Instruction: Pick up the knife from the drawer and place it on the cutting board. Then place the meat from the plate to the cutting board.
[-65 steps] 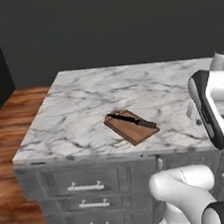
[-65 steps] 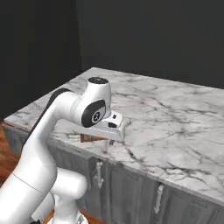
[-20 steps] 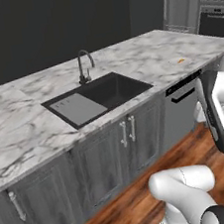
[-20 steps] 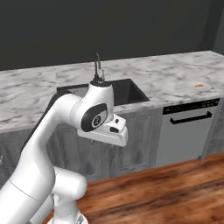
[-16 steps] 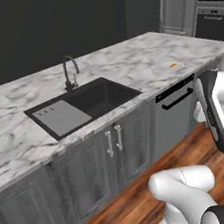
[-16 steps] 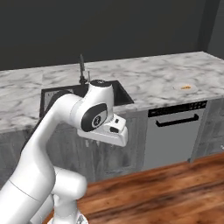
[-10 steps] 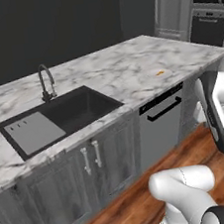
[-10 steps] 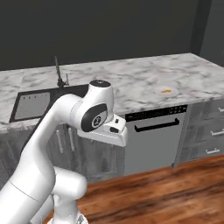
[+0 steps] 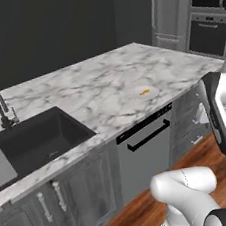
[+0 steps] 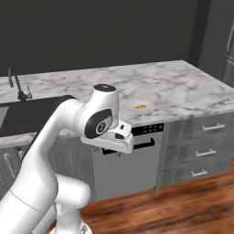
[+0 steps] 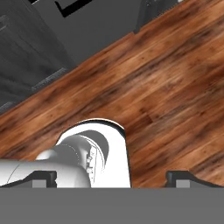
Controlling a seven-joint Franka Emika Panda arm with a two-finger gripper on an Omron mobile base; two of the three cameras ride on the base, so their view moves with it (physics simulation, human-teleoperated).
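Observation:
A round white plate (image 9: pixel 152 95) lies near the front edge of the marble counter (image 9: pixel 96 87), with the small orange-yellow meat (image 9: pixel 144 92) on it. In the right base view the plate (image 10: pixel 133 108) and the meat (image 10: pixel 142 107) sit just above the dishwasher. My gripper (image 10: pixel 112 152) hangs in front of the cabinets, above counter height, pointing down at the floor. In the hand view my gripper (image 11: pixel 113 178) is open, its fingertips (image 11: pixel 41 177) far apart with nothing between them. The knife, the drawer and the cutting board are out of view.
A black sink (image 9: pixel 33 140) with a faucet (image 9: pixel 2 107) is set into the counter at the left. Below the plate stands a dishwasher (image 10: pixel 132 160), with three shut drawer fronts (image 10: pixel 203 146) to its right. Wall ovens (image 9: pixel 208 32) stand far right. Wooden floor (image 11: pixel 166 87) lies under the hand.
The base has driven along: the island with the board left the views, the sink slid off to the left, and the dishwasher and plate came in. The folded arm kept its pose.

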